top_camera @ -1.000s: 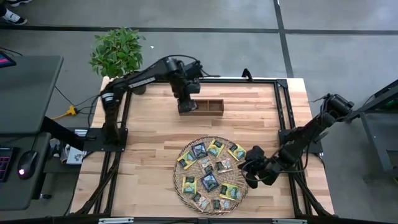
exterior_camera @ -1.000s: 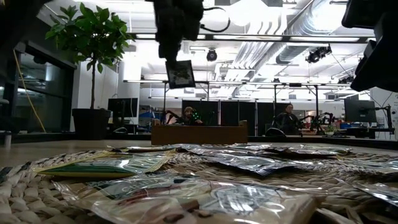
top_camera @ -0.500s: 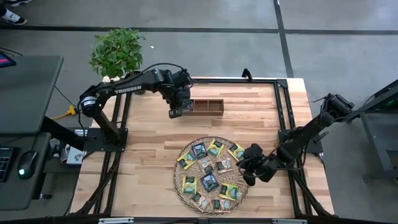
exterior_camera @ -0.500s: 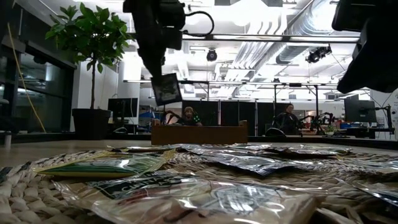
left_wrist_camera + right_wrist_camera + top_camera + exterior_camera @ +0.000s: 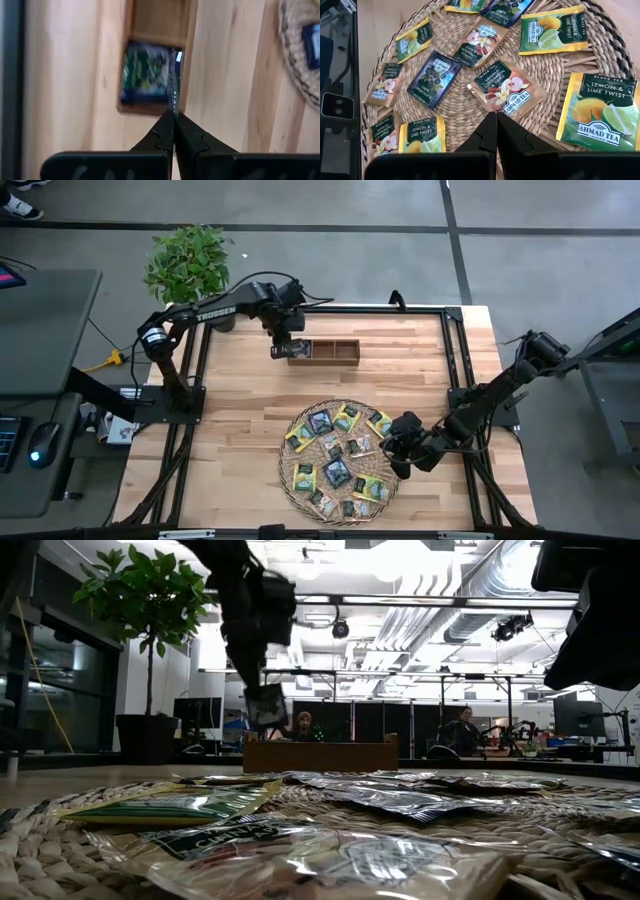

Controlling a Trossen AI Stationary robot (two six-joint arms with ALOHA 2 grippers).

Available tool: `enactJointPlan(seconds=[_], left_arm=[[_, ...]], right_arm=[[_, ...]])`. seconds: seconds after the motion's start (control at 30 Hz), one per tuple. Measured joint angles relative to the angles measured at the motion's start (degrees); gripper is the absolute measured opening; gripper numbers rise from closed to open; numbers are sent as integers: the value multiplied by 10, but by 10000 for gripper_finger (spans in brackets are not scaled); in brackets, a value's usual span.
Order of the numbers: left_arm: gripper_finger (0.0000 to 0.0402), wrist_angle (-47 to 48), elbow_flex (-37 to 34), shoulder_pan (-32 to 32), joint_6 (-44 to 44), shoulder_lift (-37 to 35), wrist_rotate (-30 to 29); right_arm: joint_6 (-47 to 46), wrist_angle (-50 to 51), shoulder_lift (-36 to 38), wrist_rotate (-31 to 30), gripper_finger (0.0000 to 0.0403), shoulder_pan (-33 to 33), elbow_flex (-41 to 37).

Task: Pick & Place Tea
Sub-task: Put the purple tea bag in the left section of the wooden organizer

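Round woven tray (image 5: pixel 296 480) holds the loose sachets (image 5: pixel 509 90) — labels read "AHMAD TEA", "LEMON & LIME TWIST", "CINNAMON". Right gripper (image 5: pixel 496 131) hovers above them, jaws pressed together, empty. Left gripper (image 5: pixel 173 116) pinches one sachet (image 5: pixel 172 92) edge-on over the wooden box (image 5: pixel 330 351) — its print blurred, probably green.

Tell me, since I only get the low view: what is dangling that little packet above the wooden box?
Observer: The left gripper. Its jaws are shut on one edge of a tea sachet.
Visitor: Is it actually over the box?
Observer: Yes. From above, it hangs over the left-end compartment of the wooden box.
Visitor: And the dark shape on my right?
Observer: That is the right gripper, hovering with its jaws shut and empty at the right rim of the woven tray.
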State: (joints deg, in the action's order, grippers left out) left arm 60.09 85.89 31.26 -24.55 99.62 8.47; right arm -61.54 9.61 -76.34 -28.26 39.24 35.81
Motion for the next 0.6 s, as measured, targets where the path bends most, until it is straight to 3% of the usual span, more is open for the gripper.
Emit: enactJointPlan(seconds=[0.6], left_arm=[[0, -48, 3, 14, -82, 16, 8]], right_arm=[[-12, 0, 0, 5, 0, -25, 0]])
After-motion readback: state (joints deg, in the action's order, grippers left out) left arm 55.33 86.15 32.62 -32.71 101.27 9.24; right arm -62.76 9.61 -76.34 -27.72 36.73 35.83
